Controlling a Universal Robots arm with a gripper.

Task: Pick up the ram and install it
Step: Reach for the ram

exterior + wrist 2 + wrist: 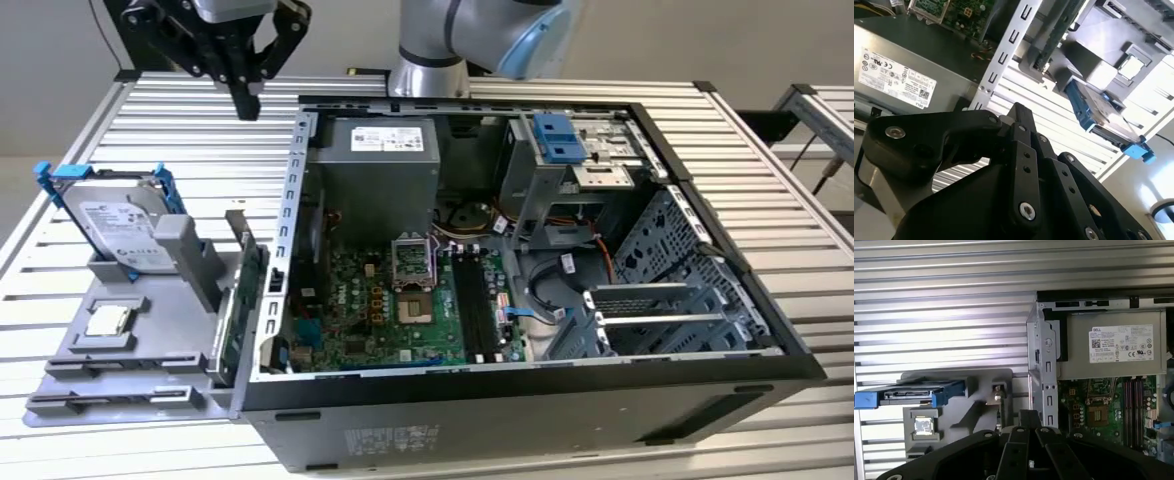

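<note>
Hovering over slatted table (174,110), hand (248,100) pressed together; hard drive (118,230) on grey tray (134,370) near, computer case wall (300,180) just beside.

Open computer case (534,425) on slatted table (174,110) (side panel off). Hard drive (114,225) stands in grey fixture (147,330), at the exterior view's left of the case.

we see a slatted metal table (747,180) under bright light, a plain pale wall (667,40) behind, and a second slatted table (825,105) at the exterior view's right.
</note>
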